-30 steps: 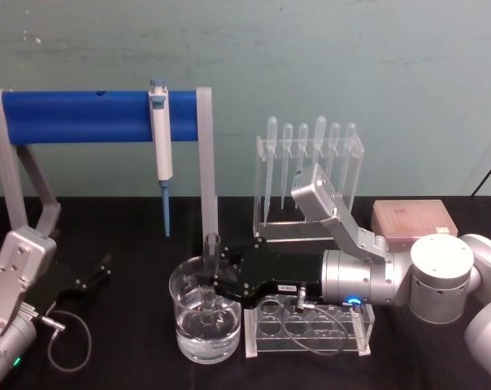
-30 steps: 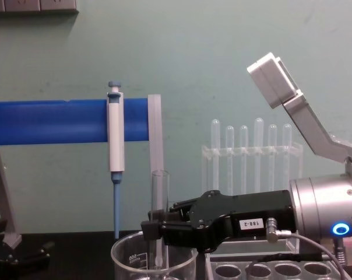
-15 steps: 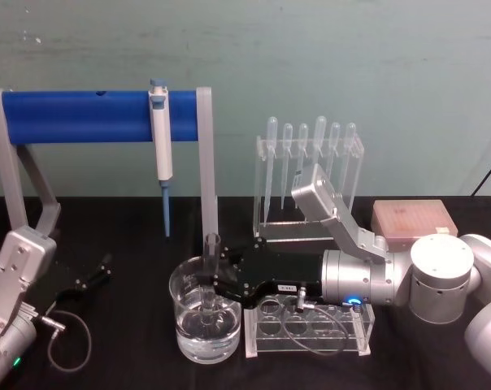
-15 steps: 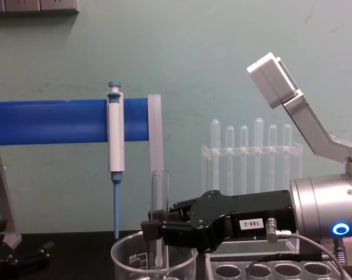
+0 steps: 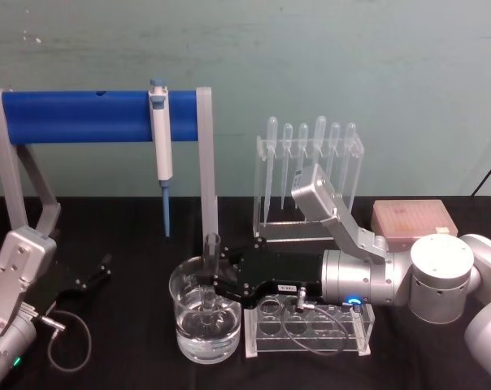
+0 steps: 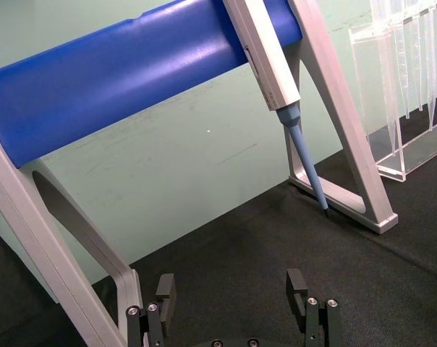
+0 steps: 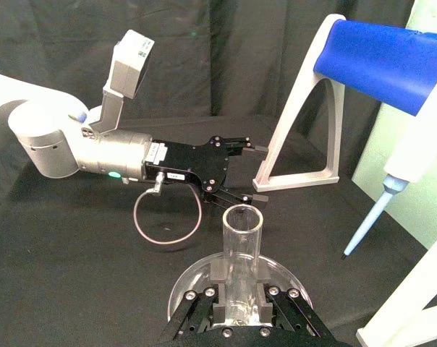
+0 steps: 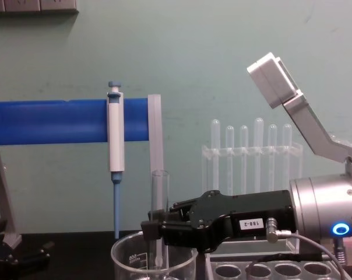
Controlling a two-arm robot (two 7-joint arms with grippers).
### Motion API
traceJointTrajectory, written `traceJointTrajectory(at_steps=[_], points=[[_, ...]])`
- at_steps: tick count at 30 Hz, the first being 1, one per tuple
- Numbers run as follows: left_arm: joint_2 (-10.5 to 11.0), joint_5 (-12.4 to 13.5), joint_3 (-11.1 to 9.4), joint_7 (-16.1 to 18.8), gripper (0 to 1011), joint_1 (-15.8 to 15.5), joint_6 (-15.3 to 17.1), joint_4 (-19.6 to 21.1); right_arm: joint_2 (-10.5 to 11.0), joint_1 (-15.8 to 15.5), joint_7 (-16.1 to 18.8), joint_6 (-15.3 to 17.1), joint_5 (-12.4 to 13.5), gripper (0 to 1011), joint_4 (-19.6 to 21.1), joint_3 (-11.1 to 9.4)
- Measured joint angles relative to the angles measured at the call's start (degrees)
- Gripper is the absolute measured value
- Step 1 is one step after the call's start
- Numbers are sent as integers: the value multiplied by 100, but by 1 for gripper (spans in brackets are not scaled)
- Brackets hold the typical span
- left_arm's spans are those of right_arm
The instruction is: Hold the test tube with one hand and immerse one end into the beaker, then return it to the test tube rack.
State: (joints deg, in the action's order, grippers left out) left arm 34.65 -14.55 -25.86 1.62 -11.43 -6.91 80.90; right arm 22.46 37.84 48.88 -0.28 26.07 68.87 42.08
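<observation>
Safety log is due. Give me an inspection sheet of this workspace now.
Surface: black cloth-covered table.
Job's things: clear glass test tube upright, lower end inside the wide clear glass beaker, which holds clear liquid; clear acrylic rack with round holes beside the beaker.
Clutter: white-and-blue pipettor hanging on a blue bar stand; plastic pipettes in a clear holder; pink box at back right.
Grippers: right end effector shut on the test tube above the beaker; left end effector open, parked at the table's left.
Cables: grey cable looped by the left wrist; second grey cable across the rack's front.
Surroundings: pale green wall; wall sockets at upper left, black cable at far right.
</observation>
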Motion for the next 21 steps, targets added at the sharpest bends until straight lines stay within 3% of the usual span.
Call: traceJointTrajectory(at_steps=[21], points=[[0,0,0,0,1000,0,0,0,0,0,0,0,0,238,0,0]])
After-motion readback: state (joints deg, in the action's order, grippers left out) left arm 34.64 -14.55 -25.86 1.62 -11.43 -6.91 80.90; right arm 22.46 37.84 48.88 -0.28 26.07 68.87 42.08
